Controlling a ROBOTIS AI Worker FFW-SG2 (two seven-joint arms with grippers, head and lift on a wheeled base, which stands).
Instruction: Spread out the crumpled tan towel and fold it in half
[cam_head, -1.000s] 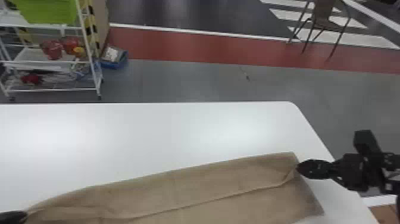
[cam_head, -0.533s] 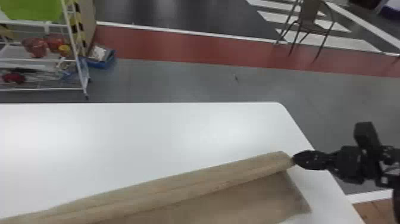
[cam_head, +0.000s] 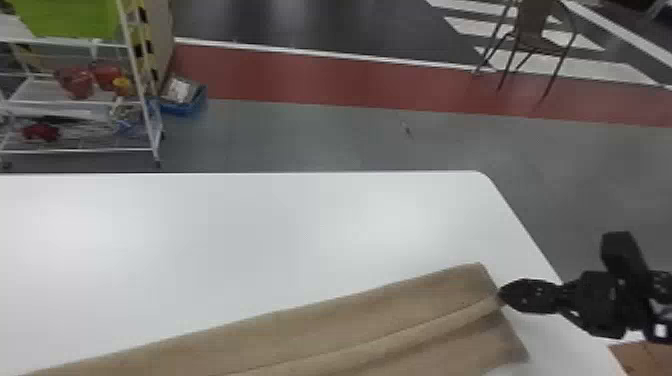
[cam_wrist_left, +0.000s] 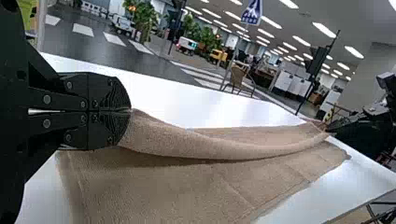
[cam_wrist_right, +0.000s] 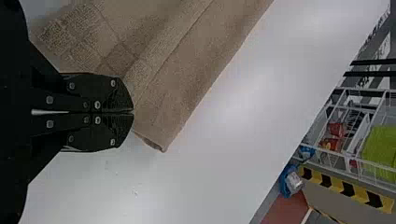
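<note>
The tan towel (cam_head: 400, 312) lies along the near side of the white surface (cam_head: 225, 240), its right end close to the surface's right edge and the rest running off toward the near left. The right gripper (cam_head: 502, 295) is closed on the towel at that right end, a little in from the far corner. The left gripper (cam_wrist_left: 130, 110) is closed too, pinching the cloth farther left. Between the two, the held cloth forms a raised, rounded band that sags in the middle, with towel spread on both its far and near sides; the near part shows crossing creases. In its own wrist view, the right gripper (cam_wrist_right: 133, 112) has its fingertips pressed together at the band's end, beside the towel's corner. Past the surface, a white cart (cam_head: 154, 115) stands on the far left with a blue bin (cam_head: 189, 106) next to it, and a chair (cam_head: 535, 30) stands on the far right.
</note>
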